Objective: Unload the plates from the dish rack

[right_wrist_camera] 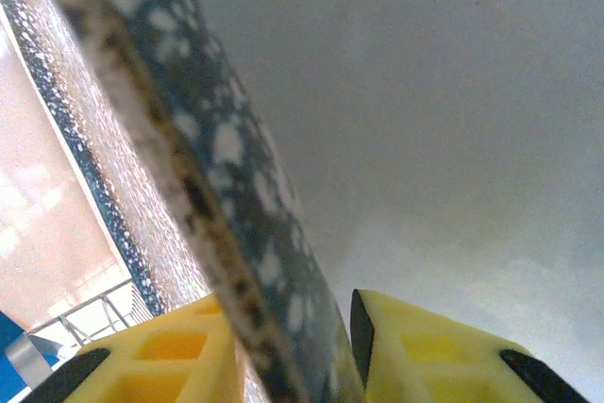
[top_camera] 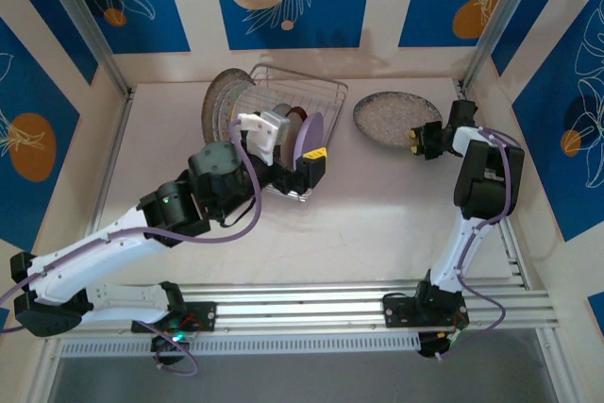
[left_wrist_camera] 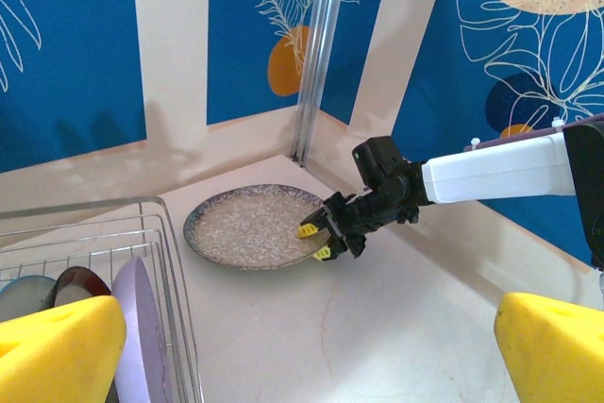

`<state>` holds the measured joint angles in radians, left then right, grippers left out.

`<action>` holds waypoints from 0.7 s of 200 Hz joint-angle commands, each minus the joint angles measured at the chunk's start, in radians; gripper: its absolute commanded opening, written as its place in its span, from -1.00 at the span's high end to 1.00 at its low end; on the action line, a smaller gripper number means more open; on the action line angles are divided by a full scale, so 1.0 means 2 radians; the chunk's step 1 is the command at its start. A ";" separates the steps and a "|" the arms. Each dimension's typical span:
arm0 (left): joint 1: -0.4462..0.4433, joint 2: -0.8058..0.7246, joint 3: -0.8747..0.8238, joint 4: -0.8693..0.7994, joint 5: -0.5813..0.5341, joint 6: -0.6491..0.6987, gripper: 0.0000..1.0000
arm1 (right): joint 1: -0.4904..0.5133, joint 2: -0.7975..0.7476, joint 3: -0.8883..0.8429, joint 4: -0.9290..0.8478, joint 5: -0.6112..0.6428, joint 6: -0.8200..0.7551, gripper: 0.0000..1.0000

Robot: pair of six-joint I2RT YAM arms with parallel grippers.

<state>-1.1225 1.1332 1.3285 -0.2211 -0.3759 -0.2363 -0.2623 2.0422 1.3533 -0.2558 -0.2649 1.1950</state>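
Note:
A speckled grey-brown plate (top_camera: 392, 118) (left_wrist_camera: 250, 226) lies on the table to the right of the dish rack (top_camera: 316, 92) (left_wrist_camera: 94, 224). My right gripper (top_camera: 415, 139) (left_wrist_camera: 319, 241) (right_wrist_camera: 302, 346) is shut on its near-right rim (right_wrist_camera: 217, 167), one yellow finger above and one below. Standing in the rack are a lilac plate (top_camera: 310, 137) (left_wrist_camera: 142, 318), a dark red one (left_wrist_camera: 80, 280) and a bluish-grey one (left_wrist_camera: 24, 294). Several large plates lean at the rack's left end. My left gripper (top_camera: 307, 153) (left_wrist_camera: 307, 356) hovers open at the rack's front right corner, beside the lilac plate and holding nothing.
The walls close in behind and to the right of the speckled plate, with a metal post (left_wrist_camera: 316, 54) in the corner. Bare tabletop (top_camera: 377, 214) stretches between the rack and my right arm's base.

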 commanded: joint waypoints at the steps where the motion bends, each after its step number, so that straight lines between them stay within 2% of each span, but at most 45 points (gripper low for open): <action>1: -0.005 -0.012 0.011 -0.002 -0.009 0.001 -1.00 | -0.003 0.018 -0.006 -0.067 0.015 0.015 0.30; 54: -0.005 -0.013 0.012 -0.001 -0.009 0.001 -1.00 | -0.002 0.017 -0.015 -0.066 0.020 0.018 0.26; 95: -0.005 -0.011 0.012 -0.001 -0.009 0.001 -1.00 | -0.002 0.015 -0.015 -0.078 0.026 0.017 0.07; 140: -0.005 -0.011 0.011 -0.001 -0.009 -0.002 -1.00 | -0.003 0.014 -0.023 -0.071 0.024 0.019 0.03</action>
<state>-1.1225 1.1282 1.3285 -0.2249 -0.3759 -0.2363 -0.2623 2.0586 1.3407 -0.3080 -0.2352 1.2102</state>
